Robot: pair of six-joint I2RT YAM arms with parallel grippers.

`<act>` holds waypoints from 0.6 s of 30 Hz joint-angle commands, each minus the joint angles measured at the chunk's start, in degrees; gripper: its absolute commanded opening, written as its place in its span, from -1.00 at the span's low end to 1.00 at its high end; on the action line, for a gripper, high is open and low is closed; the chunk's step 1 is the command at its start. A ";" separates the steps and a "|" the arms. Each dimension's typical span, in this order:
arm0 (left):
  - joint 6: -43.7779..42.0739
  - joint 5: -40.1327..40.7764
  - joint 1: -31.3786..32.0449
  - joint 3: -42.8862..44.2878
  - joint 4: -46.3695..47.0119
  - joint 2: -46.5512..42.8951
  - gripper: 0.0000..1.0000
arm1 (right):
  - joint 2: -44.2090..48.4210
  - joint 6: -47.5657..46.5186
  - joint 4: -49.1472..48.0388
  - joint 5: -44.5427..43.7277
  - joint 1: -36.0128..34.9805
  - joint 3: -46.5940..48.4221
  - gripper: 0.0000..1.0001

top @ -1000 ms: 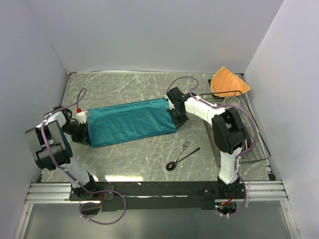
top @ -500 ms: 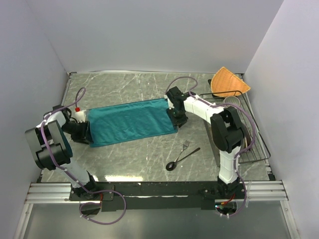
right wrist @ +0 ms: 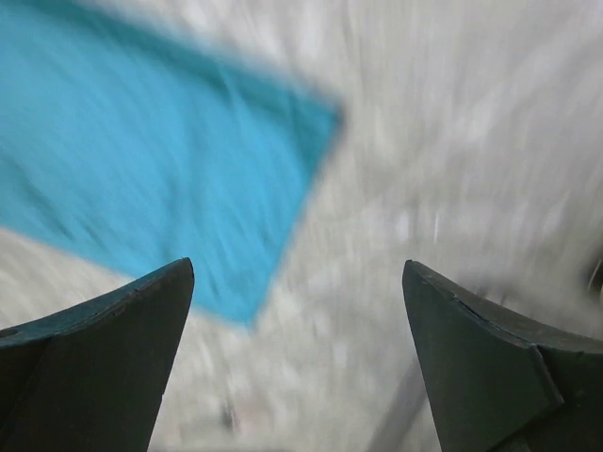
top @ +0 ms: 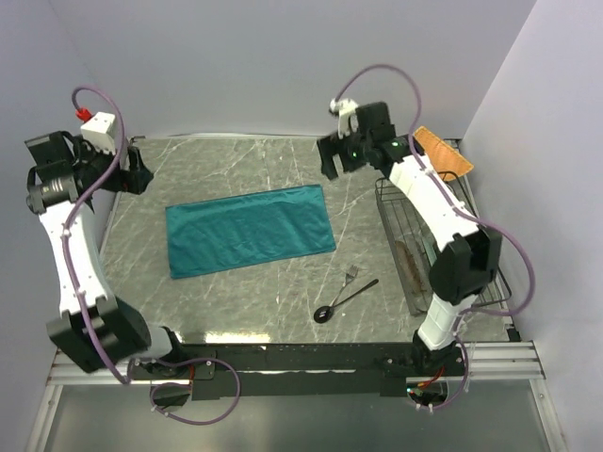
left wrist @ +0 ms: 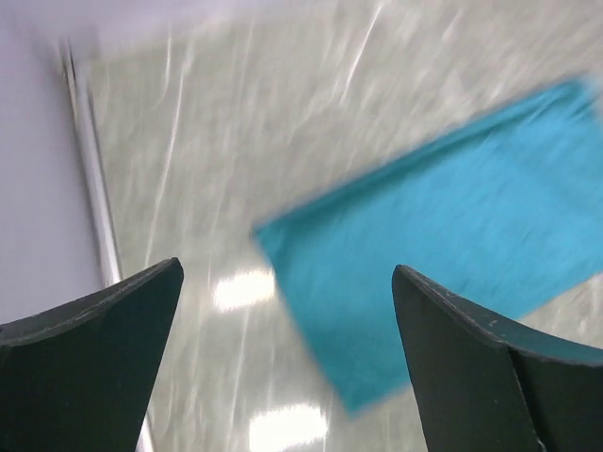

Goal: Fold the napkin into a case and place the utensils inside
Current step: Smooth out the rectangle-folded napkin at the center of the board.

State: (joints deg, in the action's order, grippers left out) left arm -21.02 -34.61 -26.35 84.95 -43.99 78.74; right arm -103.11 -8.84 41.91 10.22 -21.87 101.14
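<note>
Teal napkin (top: 250, 229) flat, fork (top: 350, 275) and spoon (top: 344, 301) near

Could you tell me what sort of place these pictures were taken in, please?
Probably a robot test cell staged as a dining table: plain white walls box in a marble-look table, the left arm and right arm are mounted at its near edge, and a napkin, fork and spoon lie on it.
</note>
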 commanded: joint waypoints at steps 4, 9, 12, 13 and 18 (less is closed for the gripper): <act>35.07 -15.14 1.47 -19.17 41.50 -8.78 0.99 | -1.62 10.49 -29.68 24.10 -0.46 1.77 1.00; 44.78 -14.25 11.31 -19.01 39.63 4.03 0.99 | -14.98 41.66 -40.04 40.84 -0.89 6.53 1.00; 55.17 -11.98 15.00 -27.97 56.40 7.03 0.99 | -18.34 51.72 -50.59 41.11 -3.08 1.88 1.00; 56.16 -11.62 17.27 -29.56 57.95 8.26 0.99 | -18.96 52.17 -52.00 40.50 -3.88 1.08 1.00; 63.01 -10.57 21.77 -30.19 67.70 20.21 0.99 | -25.19 55.59 -56.23 37.60 -7.40 -0.24 0.99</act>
State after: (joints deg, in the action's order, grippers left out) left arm 31.07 -45.89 -7.09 54.08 7.11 94.28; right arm -127.11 38.00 -4.01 46.72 -25.96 100.75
